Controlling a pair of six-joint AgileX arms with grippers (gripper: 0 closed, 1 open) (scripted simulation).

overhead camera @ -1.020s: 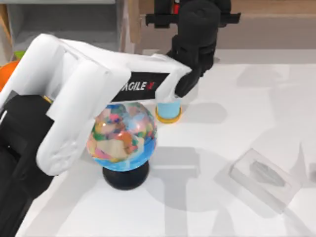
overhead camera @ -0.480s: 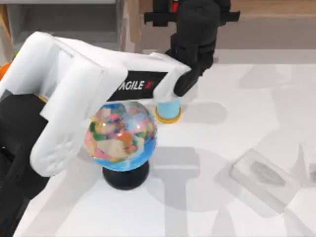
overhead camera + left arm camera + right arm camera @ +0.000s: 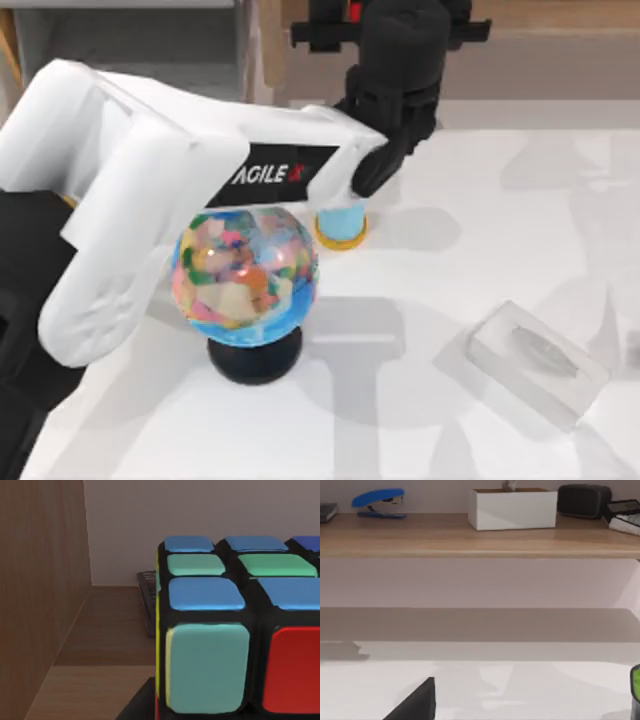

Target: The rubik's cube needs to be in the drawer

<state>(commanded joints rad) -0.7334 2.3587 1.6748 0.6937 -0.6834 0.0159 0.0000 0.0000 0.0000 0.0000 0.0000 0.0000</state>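
The rubik's cube [image 3: 235,630] sits close up against the left pincer in the left wrist view, its blue, green, teal and red stickers facing the camera and a wooden wall beside it; whether that pincer is clenched on it I cannot tell. Seen from above, the left arm [image 3: 150,190] reaches over the globe [image 3: 246,276] toward the back of the table [image 3: 480,240], past the blue cup [image 3: 341,218] just behind the globe. A clear box [image 3: 537,360] lies well to the globe's right.
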